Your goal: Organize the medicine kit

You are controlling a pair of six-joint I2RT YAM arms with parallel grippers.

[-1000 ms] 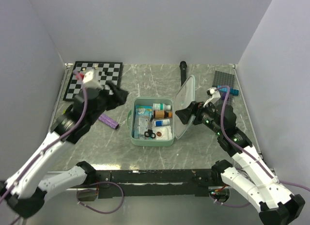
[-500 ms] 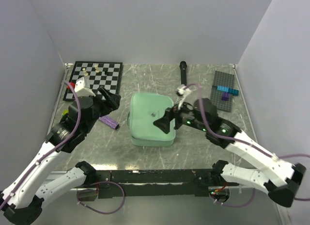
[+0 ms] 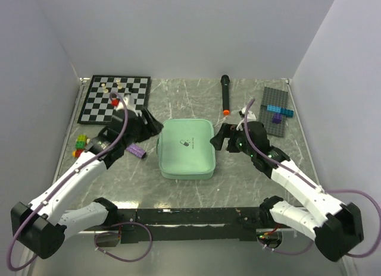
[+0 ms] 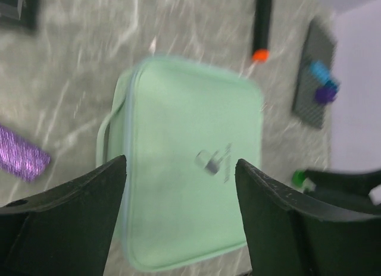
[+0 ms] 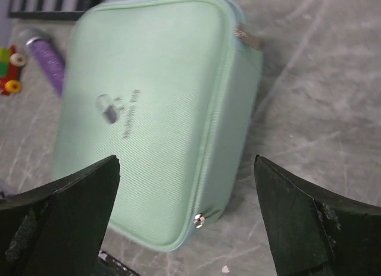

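Note:
The mint-green medicine kit (image 3: pixel 186 148) lies flat in the middle of the table with its lid down, pill logo facing up. It also shows in the left wrist view (image 4: pixel 190 169) and the right wrist view (image 5: pixel 149 121), where two zip pulls sit on its right side seam. My left gripper (image 3: pixel 149 122) is open and empty, hovering just left of the kit's far left corner. My right gripper (image 3: pixel 219 139) is open and empty, just right of the kit's right edge. Neither touches the kit.
A black-and-white chessboard (image 3: pixel 116 97) lies at the back left. A purple tube (image 3: pixel 137 150) and small coloured bricks (image 3: pixel 80 145) lie left of the kit. A black microphone with an orange tip (image 3: pixel 225 94) lies behind it. A grey baseplate with blue bricks (image 3: pixel 275 109) is back right.
The kit's lid went from standing open to shut, pushed over by my right gripper, which has since drawn back to the right. My left gripper moved in toward the kit's far left corner.

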